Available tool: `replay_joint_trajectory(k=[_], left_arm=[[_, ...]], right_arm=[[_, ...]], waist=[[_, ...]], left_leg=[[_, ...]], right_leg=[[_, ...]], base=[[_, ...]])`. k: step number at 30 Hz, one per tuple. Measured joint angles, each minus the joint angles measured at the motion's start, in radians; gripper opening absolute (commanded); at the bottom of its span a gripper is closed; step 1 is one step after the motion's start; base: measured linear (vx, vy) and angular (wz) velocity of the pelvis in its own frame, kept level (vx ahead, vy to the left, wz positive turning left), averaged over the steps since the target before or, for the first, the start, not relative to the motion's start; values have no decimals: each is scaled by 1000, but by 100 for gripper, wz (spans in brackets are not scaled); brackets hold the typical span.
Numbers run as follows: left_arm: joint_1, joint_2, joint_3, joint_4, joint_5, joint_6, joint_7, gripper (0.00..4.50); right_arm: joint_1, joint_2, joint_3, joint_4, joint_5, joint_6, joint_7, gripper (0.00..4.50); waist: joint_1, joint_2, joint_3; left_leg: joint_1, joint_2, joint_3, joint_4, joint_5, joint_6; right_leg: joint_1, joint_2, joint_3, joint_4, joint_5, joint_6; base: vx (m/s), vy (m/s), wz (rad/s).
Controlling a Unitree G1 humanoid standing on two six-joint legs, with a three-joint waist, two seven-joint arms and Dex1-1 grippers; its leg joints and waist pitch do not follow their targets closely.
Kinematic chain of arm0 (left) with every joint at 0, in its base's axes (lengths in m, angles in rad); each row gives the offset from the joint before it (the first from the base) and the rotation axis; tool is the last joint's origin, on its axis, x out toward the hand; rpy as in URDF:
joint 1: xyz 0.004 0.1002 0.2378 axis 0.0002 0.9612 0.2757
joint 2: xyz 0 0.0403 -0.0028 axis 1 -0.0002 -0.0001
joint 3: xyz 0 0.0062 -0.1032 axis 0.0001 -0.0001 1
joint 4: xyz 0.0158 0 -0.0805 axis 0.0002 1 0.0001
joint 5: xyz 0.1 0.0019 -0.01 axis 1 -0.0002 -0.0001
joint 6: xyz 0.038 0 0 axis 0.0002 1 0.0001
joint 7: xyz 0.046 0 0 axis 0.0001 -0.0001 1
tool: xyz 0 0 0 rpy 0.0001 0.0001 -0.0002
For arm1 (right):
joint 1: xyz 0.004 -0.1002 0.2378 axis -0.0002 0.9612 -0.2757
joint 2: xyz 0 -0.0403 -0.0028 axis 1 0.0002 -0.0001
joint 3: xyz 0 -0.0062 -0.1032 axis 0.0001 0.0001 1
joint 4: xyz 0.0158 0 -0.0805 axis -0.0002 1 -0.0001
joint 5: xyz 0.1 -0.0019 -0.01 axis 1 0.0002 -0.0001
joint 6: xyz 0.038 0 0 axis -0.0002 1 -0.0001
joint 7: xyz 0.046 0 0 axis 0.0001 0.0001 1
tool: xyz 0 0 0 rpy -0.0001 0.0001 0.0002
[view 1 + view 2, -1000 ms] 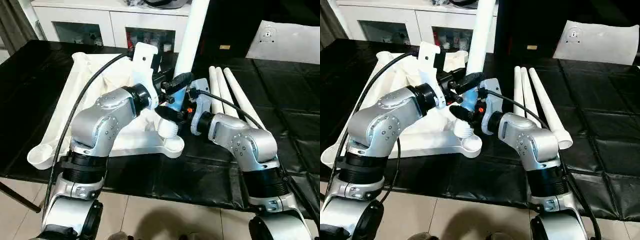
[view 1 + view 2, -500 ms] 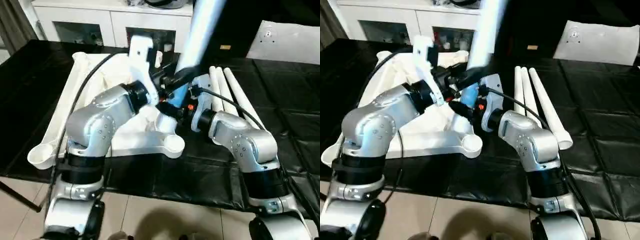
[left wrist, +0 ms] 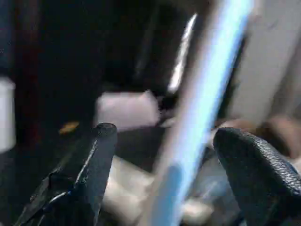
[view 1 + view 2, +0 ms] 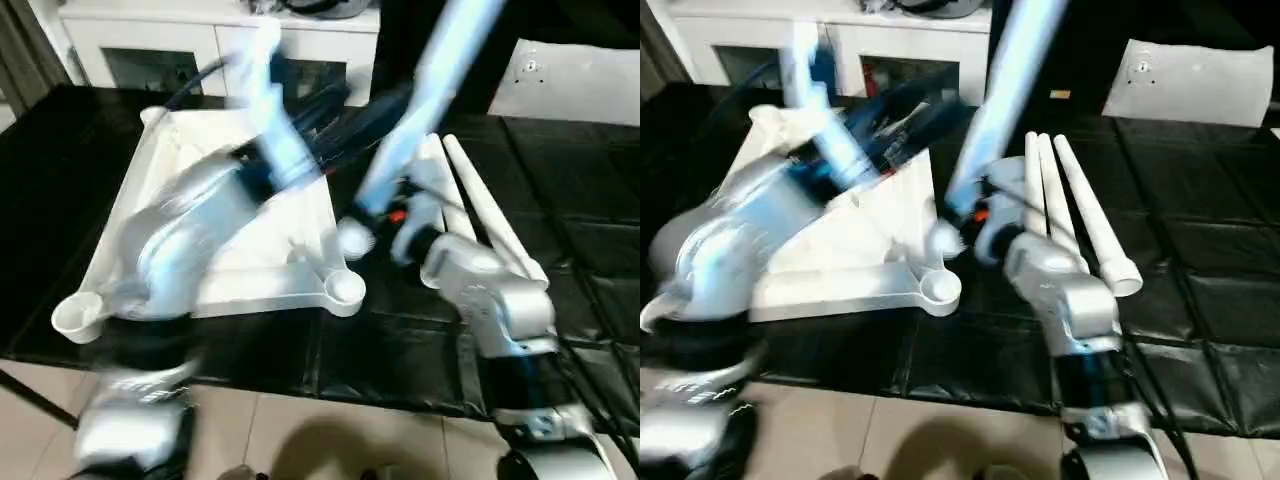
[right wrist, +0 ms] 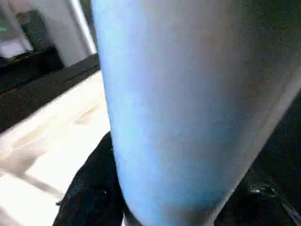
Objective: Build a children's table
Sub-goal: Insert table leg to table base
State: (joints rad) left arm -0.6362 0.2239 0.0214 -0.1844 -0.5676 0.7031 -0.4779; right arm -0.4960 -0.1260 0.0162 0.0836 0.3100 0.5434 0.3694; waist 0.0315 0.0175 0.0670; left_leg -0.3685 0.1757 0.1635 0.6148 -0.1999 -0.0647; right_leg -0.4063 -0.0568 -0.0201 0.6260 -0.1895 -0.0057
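Tabletop (image 4: 240, 250): I see it upside down on the black table (image 4: 560, 250), corner socket (image 4: 345, 287) at the near edge.
Spare legs (image 4: 480, 205): three at 3 o'clock of it.
Right gripper (image 5: 155, 207): clamps the tilted leg (image 4: 420, 100).
Left gripper (image 3: 164, 179): spread, blurred.

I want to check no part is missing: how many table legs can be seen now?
4. Three legs lie side by side on the black cloth right of the tabletop. The fourth leg is tilted up in the right gripper. None seems hidden.
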Motion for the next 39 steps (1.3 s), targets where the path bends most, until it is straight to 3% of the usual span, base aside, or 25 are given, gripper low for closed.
replay_joint_trajectory(k=[4, 9, 13, 17, 24, 30, 39], left_arm=[[73, 68, -44, -3, 19, 14, -44, 375], [202, 220, -141, 17, 118, -84, -190, 375], [220, 263, -192, 62, 178, -160, -259, 375], [249, 327, -256, 170, 259, -267, -335, 375], [240, 326, -324, 350, 343, -477, -456, 337], [186, 308, -333, 473, 350, -528, -528, 274], [143, 279, -348, 633, 397, -615, -579, 218]], right_arm=[[34, -6, -2, -4, -2, -9, 9, 191], [66, -29, -24, -48, 40, -5, 45, 191], [72, -37, -16, -54, 39, -2, 58, 191], [79, -62, -3, -73, 11, -53, 86, 191], [115, -96, 52, -93, -48, -131, 98, 191], [139, -90, 23, -129, 34, -42, 139, 191], [158, -113, 38, -149, 26, -85, 172, 191]], waist=[[2, 0, 0], [1, 2, 0], [1, 5, 0], [0, 14, -1], [0, 13, -1], [2, 14, -1], [-1, 14, -1]], left_leg=[[0, 0, 0, 0, 0, 0], [1, 0, -1, -2, 0, -1], [1, 0, -1, -2, 1, -2], [2, 0, -1, -2, 1, -2], [2, 0, -1, -3, 1, -2], [3, 0, -1, -3, 1, -2], [3, 0, 0, -4, 1, -2]], right_leg=[[0, 0, 0, 0, 0, 0], [0, 0, 0, 0, 0, 0], [0, 0, 0, 0, 1, 0], [0, 0, 1, 0, 0, 0], [0, 0, 1, 0, 1, 0], [0, 0, 2, 0, 1, 0], [0, 0, 2, 1, 1, -1]], base=[[0, 0, 0], [0, 0, 0], [0, 0, 0], [0, 0, 0], [0, 0, 0], [0, 0, 0], [0, 0, 0]])
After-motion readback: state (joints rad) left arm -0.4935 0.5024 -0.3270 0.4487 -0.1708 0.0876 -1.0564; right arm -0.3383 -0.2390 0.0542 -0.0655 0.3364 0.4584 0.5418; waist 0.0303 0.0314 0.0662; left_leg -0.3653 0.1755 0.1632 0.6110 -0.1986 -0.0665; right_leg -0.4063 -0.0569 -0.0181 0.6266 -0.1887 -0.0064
